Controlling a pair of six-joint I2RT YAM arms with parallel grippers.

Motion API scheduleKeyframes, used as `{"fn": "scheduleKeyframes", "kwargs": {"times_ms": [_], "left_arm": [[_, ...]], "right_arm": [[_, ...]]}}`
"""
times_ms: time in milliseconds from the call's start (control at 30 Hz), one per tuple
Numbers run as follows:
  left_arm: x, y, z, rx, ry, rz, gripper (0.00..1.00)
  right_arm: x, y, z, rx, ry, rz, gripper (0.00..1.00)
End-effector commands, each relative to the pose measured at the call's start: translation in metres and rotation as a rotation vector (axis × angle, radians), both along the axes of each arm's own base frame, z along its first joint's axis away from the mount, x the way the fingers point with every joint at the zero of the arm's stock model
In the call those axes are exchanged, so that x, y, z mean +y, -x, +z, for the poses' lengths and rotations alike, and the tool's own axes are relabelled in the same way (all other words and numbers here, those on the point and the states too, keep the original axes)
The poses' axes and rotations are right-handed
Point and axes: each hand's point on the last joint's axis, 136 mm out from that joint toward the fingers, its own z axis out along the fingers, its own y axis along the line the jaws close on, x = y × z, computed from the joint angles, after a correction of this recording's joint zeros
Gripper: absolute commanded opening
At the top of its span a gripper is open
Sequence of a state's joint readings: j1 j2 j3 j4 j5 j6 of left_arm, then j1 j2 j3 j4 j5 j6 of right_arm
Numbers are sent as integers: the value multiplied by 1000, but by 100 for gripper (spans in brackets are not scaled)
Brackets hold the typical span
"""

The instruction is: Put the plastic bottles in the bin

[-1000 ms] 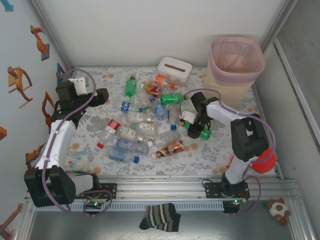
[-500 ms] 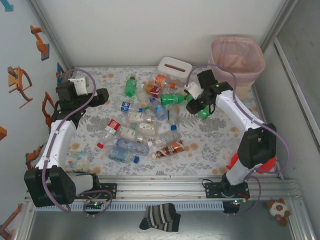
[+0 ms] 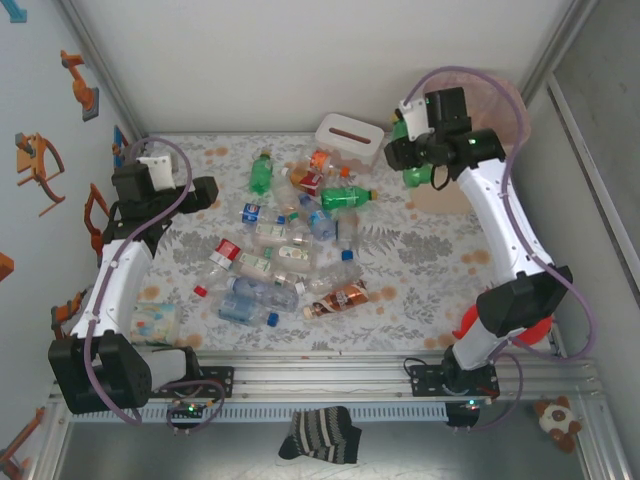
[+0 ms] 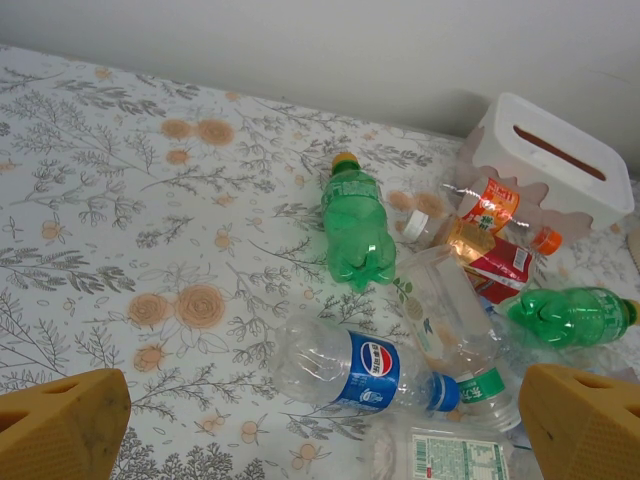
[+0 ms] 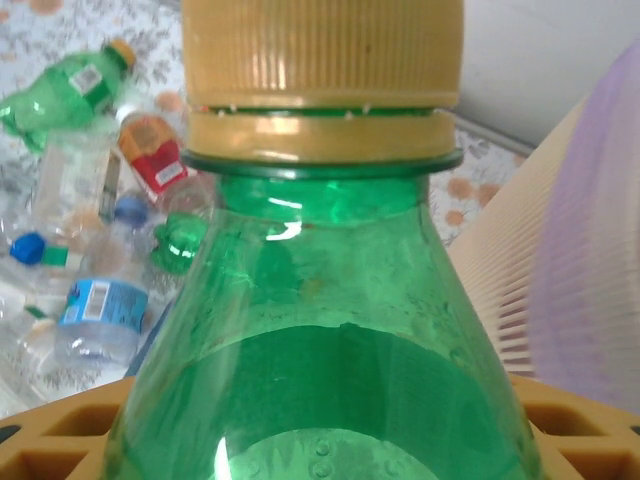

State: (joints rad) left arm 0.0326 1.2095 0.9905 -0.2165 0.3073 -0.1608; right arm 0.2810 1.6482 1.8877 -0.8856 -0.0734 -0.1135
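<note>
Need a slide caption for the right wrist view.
Right tool holds a yellow-capped green bottle close beside the pink-lined bin.

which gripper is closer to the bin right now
Right. The right gripper, shut on a green bottle, is beside the bin at its left rim; the left gripper hangs open far across the table, at its left side.
</note>
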Motion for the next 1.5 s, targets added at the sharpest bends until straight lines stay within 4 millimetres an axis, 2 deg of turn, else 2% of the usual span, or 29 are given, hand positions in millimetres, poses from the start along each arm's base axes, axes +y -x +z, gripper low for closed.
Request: {"fn": "scheduleKeyframes", "kwargs": {"times_ms": [0,300,400,500,733,1100,1267,1467], "left_arm": [[-2,-3,-4,4,12,-7,99],[0,-1,-4,3,-4,1,99],[2,0,-4,3,-11,5,99],[3,0,-5,4,-20,10,99],[2,0,-9,14,-27,10,99],[1,1,-10,21,-29,9,99],[-1,1,-10,22,-28,5,99],[-2,3,-10,20,-40,2,99]], "right_arm": [[-26,-12,45,-109,-77,-115,57],[-90,-55,96,-256,-162,-331,57],[-111,-69,101,-287,-138,-399,57],[-135,-87,97,-299,-125,-463,58],[-172,-124,68,-265,-117,-537,59],[-209,-169,-6,-180,-8,-581,58],[-219,-178,-42,-112,23,-599,58],[-230,-171,-91,15,120,-623,58]]}}
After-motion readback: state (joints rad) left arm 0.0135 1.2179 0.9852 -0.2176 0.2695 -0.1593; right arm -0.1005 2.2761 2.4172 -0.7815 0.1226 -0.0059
